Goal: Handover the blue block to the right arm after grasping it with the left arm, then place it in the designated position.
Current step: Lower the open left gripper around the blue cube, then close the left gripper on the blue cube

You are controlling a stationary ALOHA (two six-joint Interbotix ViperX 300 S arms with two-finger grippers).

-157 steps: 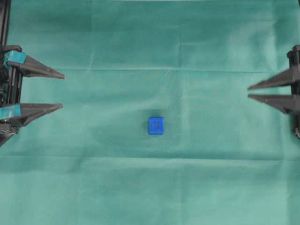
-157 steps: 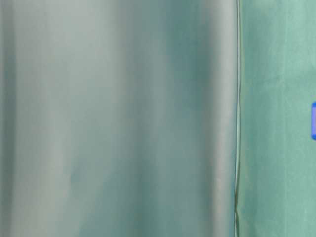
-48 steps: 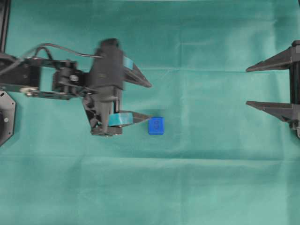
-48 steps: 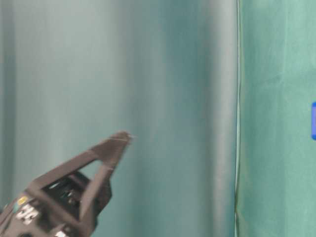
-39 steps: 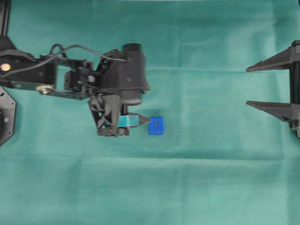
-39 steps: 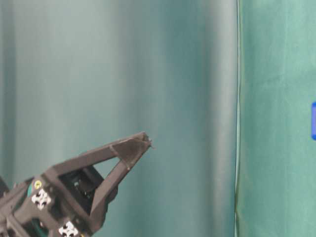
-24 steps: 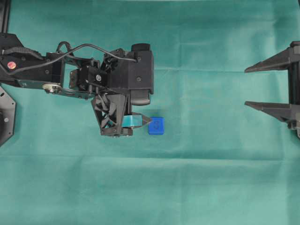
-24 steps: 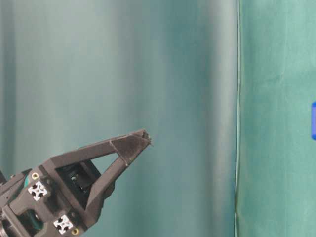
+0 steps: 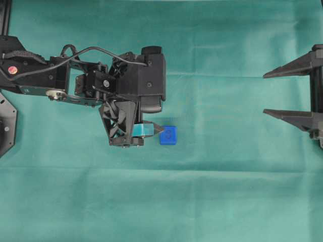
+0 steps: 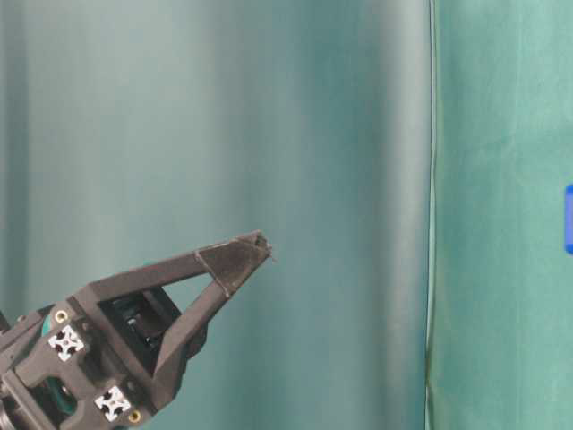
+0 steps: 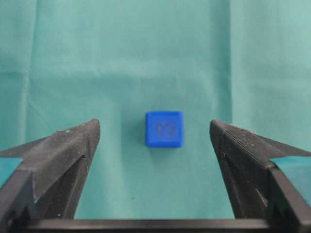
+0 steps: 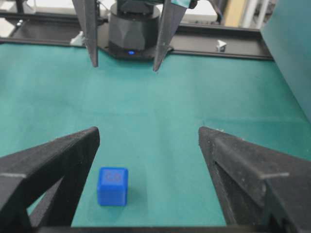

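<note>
The blue block (image 9: pixel 168 135) lies on the green cloth near the middle, a faint dark mark on its top face. My left gripper (image 9: pixel 159 117) hovers over it, pointing down, open. Only its teal-taped near finger (image 9: pixel 145 130) shows; the wrist hides the other. In the left wrist view the blue block (image 11: pixel 164 128) sits between the wide-apart fingertips of the left gripper (image 11: pixel 154 125), touching neither. My right gripper (image 9: pixel 265 94) waits open at the right edge. Its wrist view shows the blue block (image 12: pixel 112 186) ahead, low left. The designated position is out of view.
Green cloth (image 9: pixel 227 191) covers the table. A black frame rail (image 12: pixel 214 46) and the left arm's base (image 12: pixel 133 26) stand at the far side. The table-level view shows a finger of the left gripper (image 10: pixel 224 264) and the block's edge (image 10: pixel 568 219).
Earlier the left arm reached further right and tipped down over the block, then nearly stopped. The block and the right gripper have stayed put.
</note>
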